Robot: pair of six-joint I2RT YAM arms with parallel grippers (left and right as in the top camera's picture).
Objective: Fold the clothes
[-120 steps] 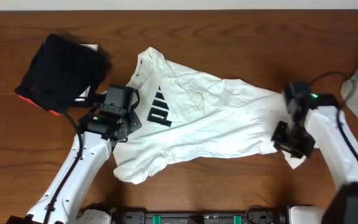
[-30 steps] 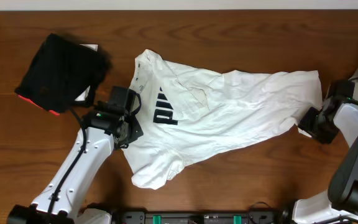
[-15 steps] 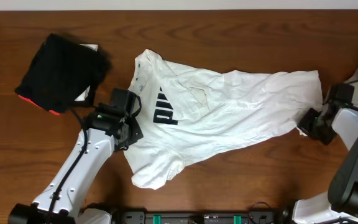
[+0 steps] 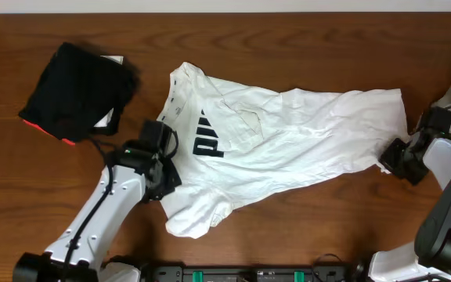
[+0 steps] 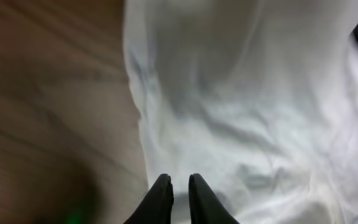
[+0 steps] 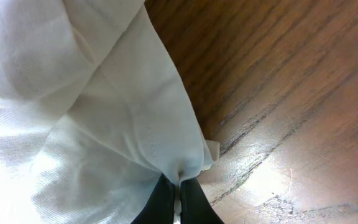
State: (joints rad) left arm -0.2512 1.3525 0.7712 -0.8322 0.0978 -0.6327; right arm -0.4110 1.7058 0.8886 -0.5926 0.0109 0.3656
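My left gripper is empty above the T-shirt [image 4: 288, 141], my right gripper [image 6: 179, 185] is closed on it by its right edge.

Your overhead evenly lit and sharp, left wrist view dim, T-shirt [image 5: 247, 124] blurred soft, right wrist view brighter, glare patch on the surface [image 6: 263, 165].
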